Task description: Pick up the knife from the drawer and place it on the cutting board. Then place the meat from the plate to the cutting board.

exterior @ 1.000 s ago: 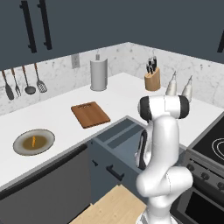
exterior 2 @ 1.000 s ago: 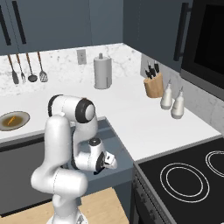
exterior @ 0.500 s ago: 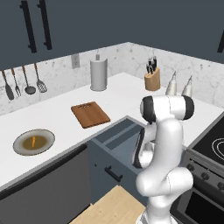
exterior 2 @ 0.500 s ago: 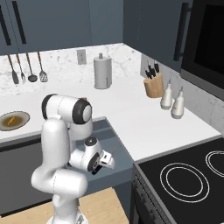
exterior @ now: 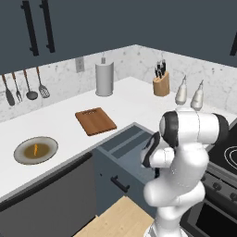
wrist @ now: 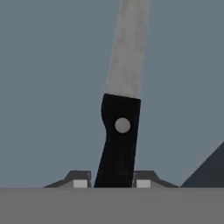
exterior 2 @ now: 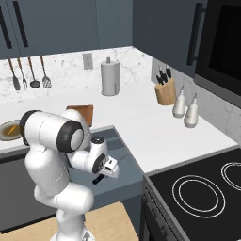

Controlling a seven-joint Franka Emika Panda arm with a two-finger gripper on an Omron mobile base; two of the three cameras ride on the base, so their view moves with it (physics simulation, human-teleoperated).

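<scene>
While the arm bends low over the open drawer (exterior: 121, 147), the gripper (wrist: 112, 183) sits down inside it with a finger (wrist: 78, 181) on either side of the knife (wrist: 120, 118), each close against the black handle. Whether the fingers already press the handle or only flank it I cannot tell. The knife lies flat on the grey-blue drawer floor, its pale blade pointing away from the hand. From the right base view the gripper (exterior 2: 109, 170) hangs over the drawer (exterior 2: 123, 165), with the dark tip of the knife (exterior 2: 98, 179) showing just beneath it.

Beyond the drawer, on the white counter (exterior: 134, 99), lies the board (exterior: 95, 121), bare on top. Well to its left sits the plate (exterior: 35, 150), with the meat (exterior: 36, 149) as a small orange sliver at its centre. Farther back a paper roll (exterior: 104, 78) stands near the wall, a knife block (exterior: 161, 83) to its right, and utensils (exterior: 24, 88) hang on the backsplash.
</scene>
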